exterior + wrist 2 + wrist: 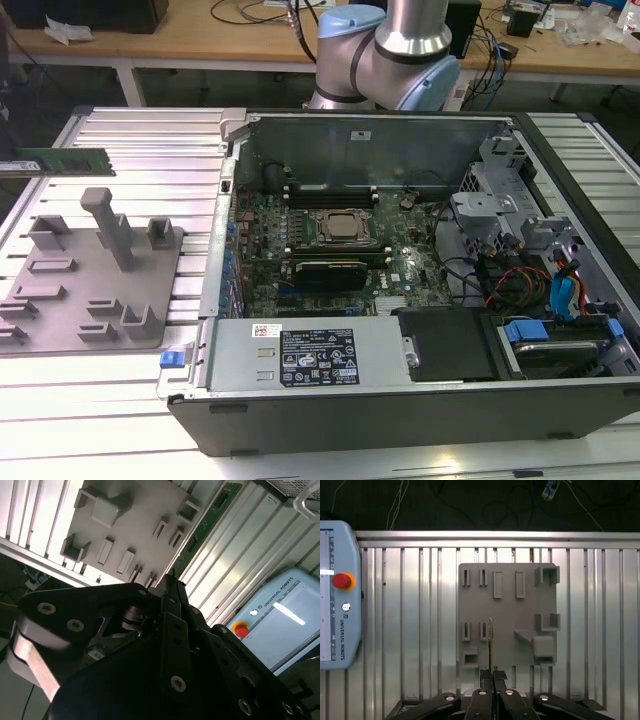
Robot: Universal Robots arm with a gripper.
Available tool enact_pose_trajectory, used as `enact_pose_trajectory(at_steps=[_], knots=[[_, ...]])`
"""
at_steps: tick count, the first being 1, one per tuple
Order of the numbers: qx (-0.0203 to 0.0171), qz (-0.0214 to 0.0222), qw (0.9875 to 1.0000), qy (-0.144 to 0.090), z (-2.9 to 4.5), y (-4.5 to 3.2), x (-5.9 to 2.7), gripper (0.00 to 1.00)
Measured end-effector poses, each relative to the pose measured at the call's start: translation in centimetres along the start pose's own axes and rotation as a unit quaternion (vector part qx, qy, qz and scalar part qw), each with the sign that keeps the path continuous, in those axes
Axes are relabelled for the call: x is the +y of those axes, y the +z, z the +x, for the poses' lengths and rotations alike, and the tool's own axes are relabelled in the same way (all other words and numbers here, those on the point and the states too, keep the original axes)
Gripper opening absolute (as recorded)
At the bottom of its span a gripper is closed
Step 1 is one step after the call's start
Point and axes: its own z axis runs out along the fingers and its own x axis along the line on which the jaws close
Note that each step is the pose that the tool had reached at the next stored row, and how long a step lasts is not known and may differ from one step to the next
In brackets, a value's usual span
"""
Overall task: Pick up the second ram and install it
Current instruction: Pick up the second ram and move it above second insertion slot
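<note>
As fingers point(485, 677) grip 2nd ram point(208, 522), it's over grey tray point(510, 625).

Probably a lab (cabled benches point(200, 40), opened computer point(400, 412)).

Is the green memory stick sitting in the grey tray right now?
No: in the first wrist view the gripper clamps the green stick near its middle, clear of the grey tray and its slots.

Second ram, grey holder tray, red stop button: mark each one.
second ram point(65, 160): exterior view, middle of the green board.
grey holder tray point(507, 612): first wrist view, bare flat base.
red stop button point(342, 581): first wrist view, the red cap.
</note>
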Motion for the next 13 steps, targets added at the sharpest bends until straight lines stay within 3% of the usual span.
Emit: enact_pose_trajectory(at_steps=[3, 8, 13], knots=[[0.0000, 0.0000, 1.0000, 0.000, 0.00, -0.05, -1.63, 0.09], [0.0000, 0.0000, 1.0000, 0.000, 0.00, -0.08, -3.39, 0.09], [0.0000, 0.0000, 1.0000, 0.000, 0.00, -0.14, -6.04, 0.09]])
